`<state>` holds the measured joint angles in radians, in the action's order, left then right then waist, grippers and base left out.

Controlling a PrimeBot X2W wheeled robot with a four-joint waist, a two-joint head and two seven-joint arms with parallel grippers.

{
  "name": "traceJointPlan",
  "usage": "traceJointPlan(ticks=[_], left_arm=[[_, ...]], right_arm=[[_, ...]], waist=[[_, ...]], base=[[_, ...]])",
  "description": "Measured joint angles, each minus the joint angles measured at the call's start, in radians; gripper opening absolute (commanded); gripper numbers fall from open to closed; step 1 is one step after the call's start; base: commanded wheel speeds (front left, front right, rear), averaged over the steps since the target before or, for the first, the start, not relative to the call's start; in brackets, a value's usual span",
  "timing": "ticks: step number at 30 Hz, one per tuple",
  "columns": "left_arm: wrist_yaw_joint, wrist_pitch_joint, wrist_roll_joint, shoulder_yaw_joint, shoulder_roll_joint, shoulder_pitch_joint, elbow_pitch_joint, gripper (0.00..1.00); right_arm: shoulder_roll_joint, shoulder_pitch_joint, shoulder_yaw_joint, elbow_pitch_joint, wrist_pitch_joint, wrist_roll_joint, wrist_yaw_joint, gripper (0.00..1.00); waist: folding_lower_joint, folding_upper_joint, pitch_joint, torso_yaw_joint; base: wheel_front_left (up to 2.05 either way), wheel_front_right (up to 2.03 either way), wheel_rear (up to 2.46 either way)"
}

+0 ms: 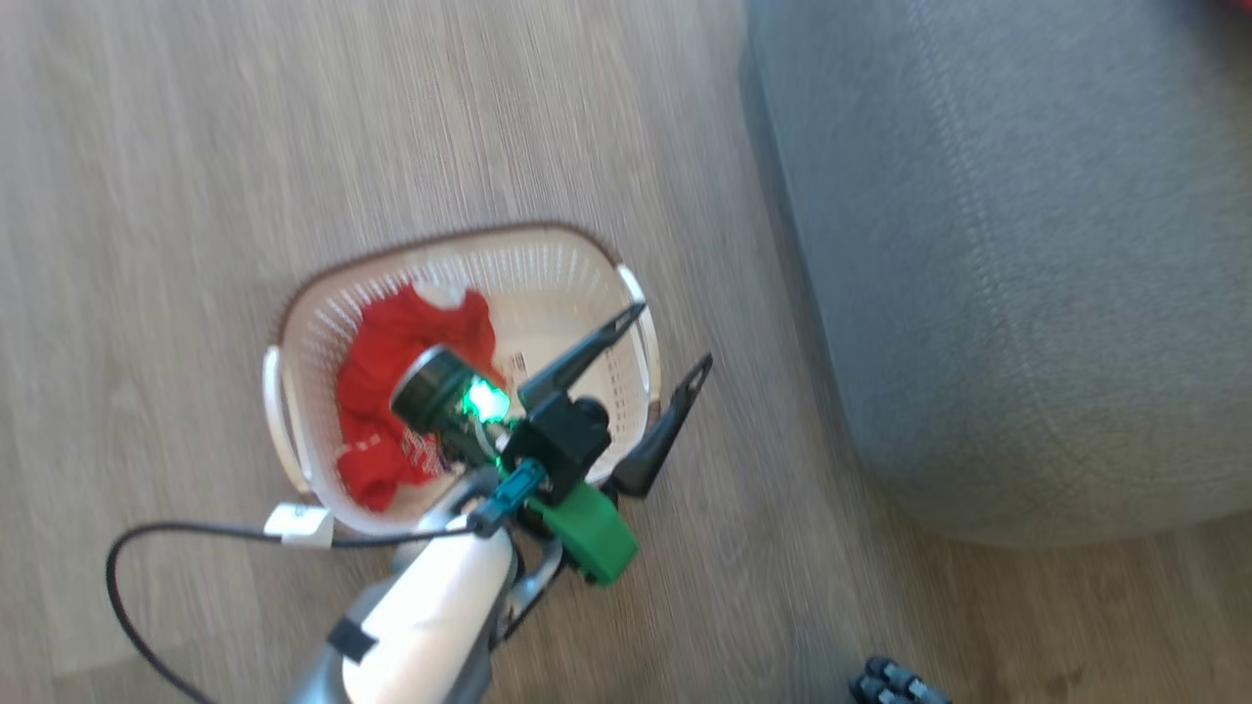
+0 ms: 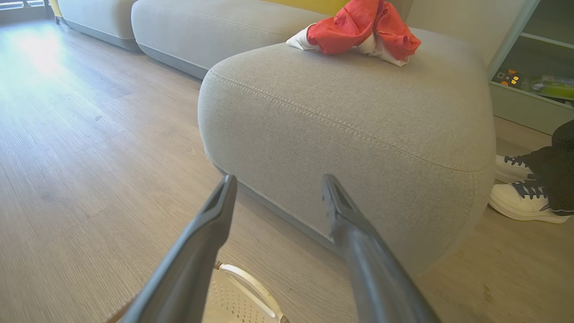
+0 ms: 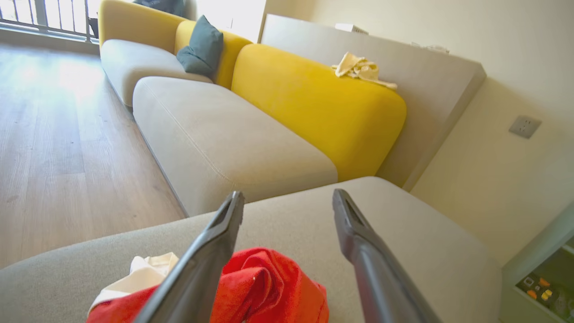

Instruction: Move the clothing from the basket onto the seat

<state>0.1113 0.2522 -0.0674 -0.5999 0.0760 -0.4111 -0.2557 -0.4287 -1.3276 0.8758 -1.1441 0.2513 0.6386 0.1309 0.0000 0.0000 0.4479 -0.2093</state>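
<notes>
Wood floor: pale planks, blurred in the head view.

Grey sofa: takes the head view from 12 to 4 o'clock, with a light stitched seam running down it. Its rounded corner faces the left wrist view. Its flat top fills the lower half of the right wrist view.

Yellow backrest: at 12 o'clock, behind the farther seats.

Basket: cream, perforated, brown rim. On the floor at 9 o'clock of the sofa, not touching it.

Red clothes: crumpled in the basket's 8 o'clock half, white print showing.

Second red bundle: with white trim, lying on the sofa top, seen at 12 o'clock. Also at 6 o'clock under the right arm.

Left gripper: above the basket's 4 o'clock rim, fingers aimed at 2 o'clock. Spread wide and holding nothing.

Right gripper: above the sofa. Fingers parted and empty, with the bundle just below the near finger.

White shoes: a person's, dark laces, on the floor at 3 o'clock by the sofa corner.
</notes>
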Motion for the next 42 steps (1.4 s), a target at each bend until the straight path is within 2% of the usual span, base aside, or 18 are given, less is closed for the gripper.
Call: traceJointPlan(ticks=[2,6,10,13,17,22,25,31,36,38,42], left_arm=[[0.000,0.000,-0.005,0.013,-0.008,0.035,0.000,1.00],[0.000,0.000,-0.016,0.029,-0.009,0.092,0.001,1.00],[-0.013,0.000,-0.024,0.065,-0.016,0.148,0.023,1.00],[-0.022,0.000,-0.039,0.099,-0.018,0.199,0.039,1.00],[-0.036,0.000,-0.044,0.143,-0.020,0.235,0.064,1.00],[-0.036,0.000,-0.055,0.204,-0.022,0.240,0.089,1.00],[-0.069,0.000,-0.054,0.257,-0.024,0.263,0.121,1.00],[-0.101,0.000,-0.037,0.316,-0.024,0.276,0.156,1.00],[-0.126,0.000,-0.037,0.352,-0.027,0.294,0.180,1.00],[-0.148,0.000,-0.039,0.378,-0.028,0.309,0.184,1.00],[-0.178,0.000,-0.038,0.403,-0.028,0.317,0.187,1.00]], right_arm=[[0.030,0.000,-0.093,0.047,0.001,-0.014,0.000,1.00],[0.086,0.022,-0.291,0.157,0.001,-0.129,0.000,1.00],[0.099,0.124,-0.523,0.243,0.004,-0.262,0.000,1.00],[0.104,0.223,-0.633,0.301,0.004,-0.398,0.000,1.00],[0.109,0.297,-0.692,0.392,0.004,-0.624,0.000,1.00],[0.111,0.437,-0.786,0.561,0.004,-0.800,0.000,1.00],[0.149,0.542,-0.793,0.606,0.005,-0.930,0.000,1.00],[0.181,0.686,-0.908,0.697,0.004,-0.976,0.000,1.00],[0.189,0.777,-0.920,0.827,0.005,-0.936,0.000,1.00],[0.254,0.871,-0.916,0.867,0.004,-0.913,0.000,1.00],[0.313,1.009,-0.952,0.882,0.004,-0.861,0.000,1.00]], waist=[[0.0000,0.0000,-0.041,0.000],[0.0000,0.0000,-0.125,-0.002],[-0.0001,0.0000,-0.219,-0.002],[-0.0001,0.0000,-0.288,0.000],[-0.0001,0.0000,-0.366,0.007],[-0.0001,0.0000,-0.419,0.033],[-0.0001,0.0000,-0.436,0.047],[-0.0001,0.0000,-0.449,0.070],[-0.0001,0.0000,-0.458,0.109],[-0.0001,0.0000,-0.462,0.135],[-0.0001,0.0000,-0.466,0.176]], base=[[0.00,0.00,0.00],[0.00,0.00,0.00],[0.00,0.00,0.00],[0.00,0.00,0.00],[0.00,0.00,0.00],[0.00,0.00,0.00],[0.00,0.00,0.00],[0.00,0.00,0.00],[0.00,0.00,0.00],[0.00,0.00,0.00],[0.00,0.00,0.00]])
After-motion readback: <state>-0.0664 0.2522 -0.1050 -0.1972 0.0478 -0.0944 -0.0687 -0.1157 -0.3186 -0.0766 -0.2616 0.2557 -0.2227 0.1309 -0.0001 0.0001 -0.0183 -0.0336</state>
